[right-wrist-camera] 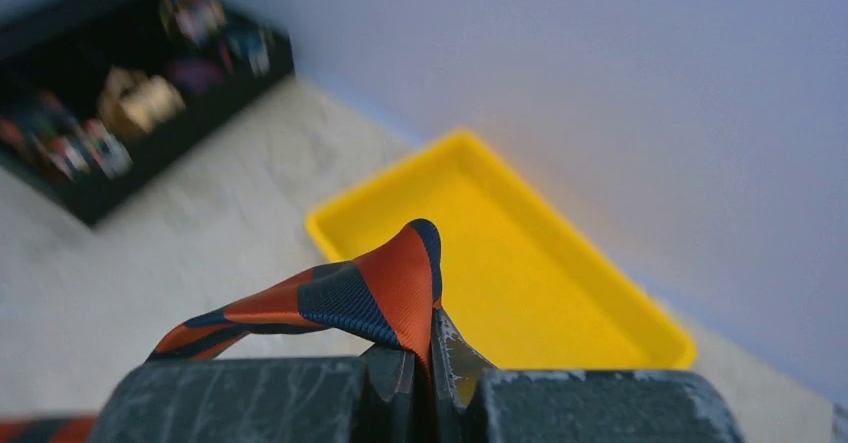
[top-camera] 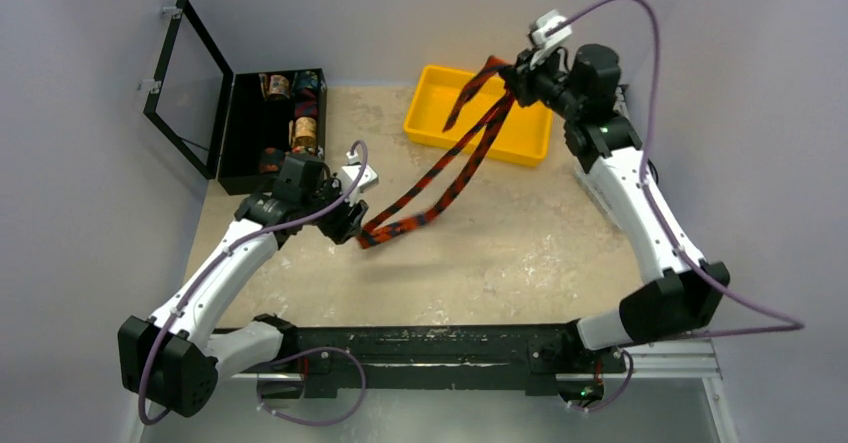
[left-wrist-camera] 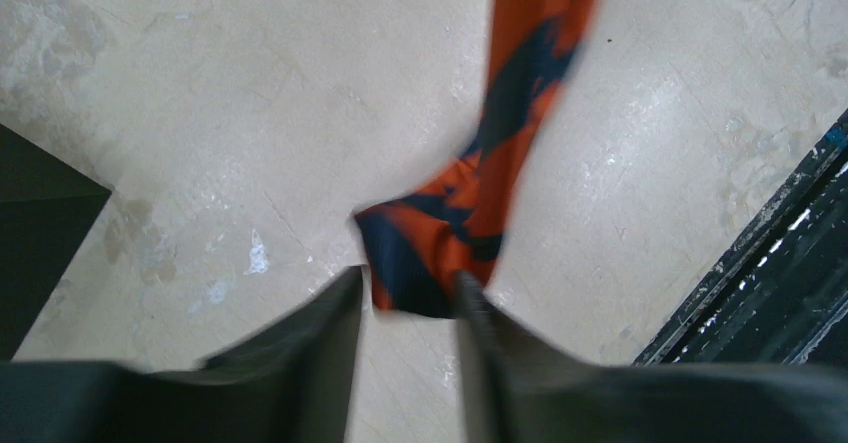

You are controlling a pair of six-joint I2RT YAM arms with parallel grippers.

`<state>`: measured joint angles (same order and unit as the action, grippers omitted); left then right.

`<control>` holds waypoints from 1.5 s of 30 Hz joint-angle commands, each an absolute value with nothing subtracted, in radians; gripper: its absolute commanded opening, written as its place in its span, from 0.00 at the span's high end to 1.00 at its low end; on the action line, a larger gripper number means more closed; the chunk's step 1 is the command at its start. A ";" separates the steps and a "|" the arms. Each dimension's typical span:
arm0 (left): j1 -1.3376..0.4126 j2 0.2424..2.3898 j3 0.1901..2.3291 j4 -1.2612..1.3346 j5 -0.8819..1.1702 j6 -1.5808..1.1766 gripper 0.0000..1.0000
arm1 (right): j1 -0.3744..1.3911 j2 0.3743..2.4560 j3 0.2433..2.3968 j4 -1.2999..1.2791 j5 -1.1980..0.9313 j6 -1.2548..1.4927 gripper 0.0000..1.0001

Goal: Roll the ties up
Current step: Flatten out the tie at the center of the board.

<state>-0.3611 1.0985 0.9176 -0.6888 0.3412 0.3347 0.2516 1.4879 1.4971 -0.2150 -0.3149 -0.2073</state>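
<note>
Lab enclosure: plain walls (top-camera: 400, 13), table-bolted robot arms (top-camera: 640, 203)

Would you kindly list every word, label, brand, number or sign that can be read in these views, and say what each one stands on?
None: no view holds any readable text.
The striped tie shows only its stripes.
The yellow tray and the black case bear no visible marking.
The fabric rolls in the case are too small and blurred to tell whether any carries a label.
</note>
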 commanded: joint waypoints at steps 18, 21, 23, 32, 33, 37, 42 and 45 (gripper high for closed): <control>-0.343 1.129 1.238 -0.449 0.470 0.099 0.17 | 0.376 1.468 1.811 0.335 -0.516 0.597 1.00; -0.314 1.132 1.241 -0.443 0.461 0.046 0.17 | 0.430 1.483 1.875 0.336 -0.403 0.643 1.00; -0.285 1.136 1.253 -0.441 0.449 0.012 0.17 | 0.444 1.471 1.895 0.292 -0.267 0.696 1.00; -0.183 1.209 1.334 -0.580 0.403 0.056 0.17 | 0.201 1.094 1.317 -0.420 0.166 0.765 0.25; -0.181 1.224 1.336 -0.609 0.397 0.084 0.17 | 0.128 1.042 1.223 -0.504 0.138 0.745 0.10; -0.181 1.268 1.318 -0.753 0.381 0.227 0.17 | -0.021 0.879 1.022 -0.623 0.050 0.484 0.02; -0.199 1.301 1.244 -0.900 0.420 0.435 0.15 | -0.037 0.850 1.128 -0.615 -0.106 0.141 0.02; -0.248 1.292 1.173 -0.918 0.397 0.540 0.15 | -0.037 0.940 1.213 -0.722 -0.068 -0.028 0.02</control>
